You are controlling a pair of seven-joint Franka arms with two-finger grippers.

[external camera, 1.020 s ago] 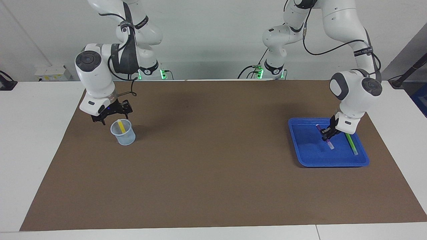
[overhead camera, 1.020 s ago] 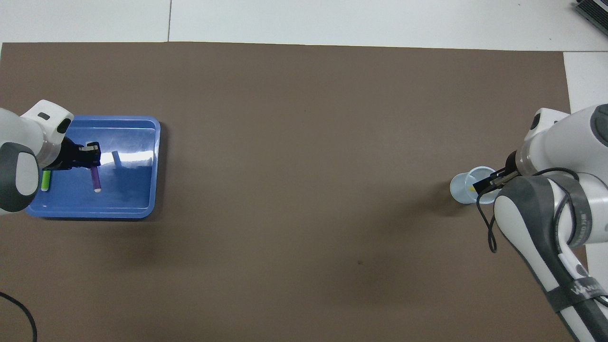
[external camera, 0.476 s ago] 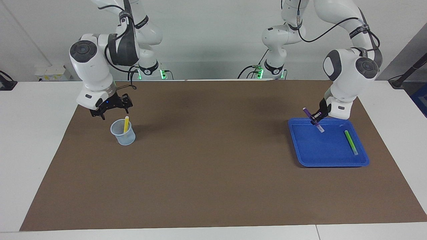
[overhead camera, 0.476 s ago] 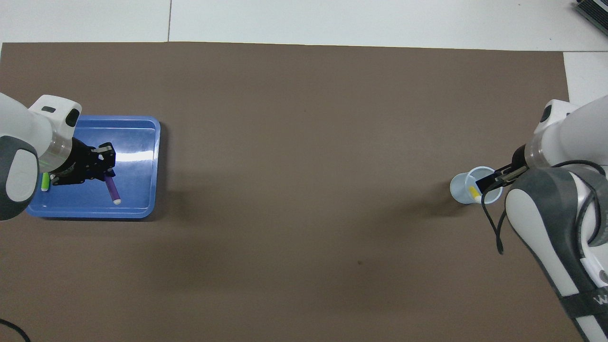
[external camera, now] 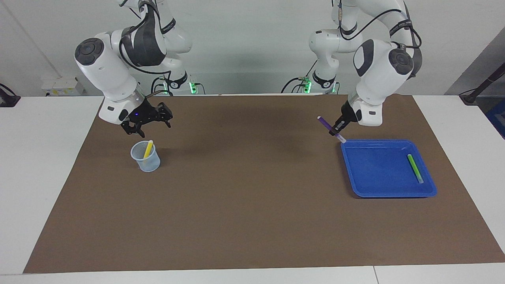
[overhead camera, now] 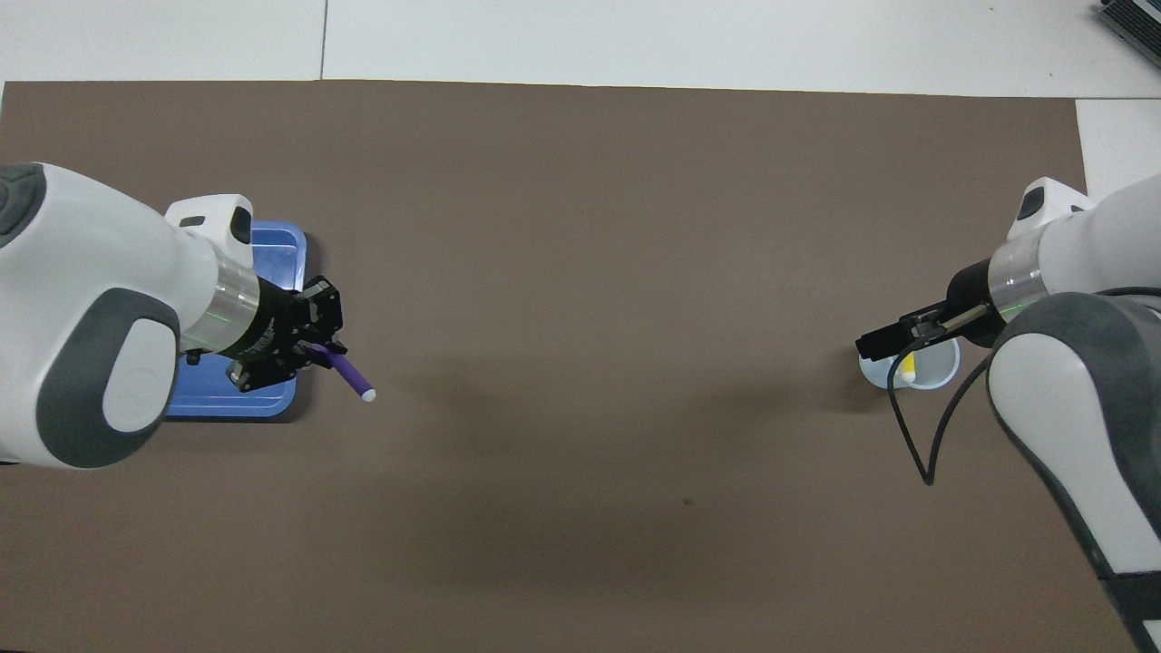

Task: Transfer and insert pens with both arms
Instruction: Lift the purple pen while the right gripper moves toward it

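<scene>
Pens are the matter here, but the largest thing on the table is the brown mat [external camera: 252, 205], and both arms work above it. The left arm [external camera: 378, 71] reaches in from its base and carries the left gripper [external camera: 338, 129] in the air over the mat, just off the corner of the blue tray [external camera: 367, 185] that lies nearest the robots and toward the table's middle. That gripper is clamped on the purple pen [external camera: 326, 124], which sits tilted in its fingers, the purple end pointing up and toward the right arm's end of the table, the pale cap end down near the tray's corner without resting on anything. The overhead view shows the same gripper [overhead camera: 313, 349] at the tray's edge [overhead camera: 272, 404] with the purple pen [overhead camera: 349, 376] sticking out over bare mat. The right arm [external camera: 106, 75] holds the right gripper [external camera: 148, 121] above and slightly nearer the robots than the clear cup [external camera: 146, 159]; its fingers are spread and carry nothing. Under it, the yellow pen [external camera: 148, 148] stands leaning in the cup, its tip above the rim. The green pen [external camera: 415, 168] lies flat in the tray, well apart from the left gripper, at the side toward the left arm's end of the table.
</scene>
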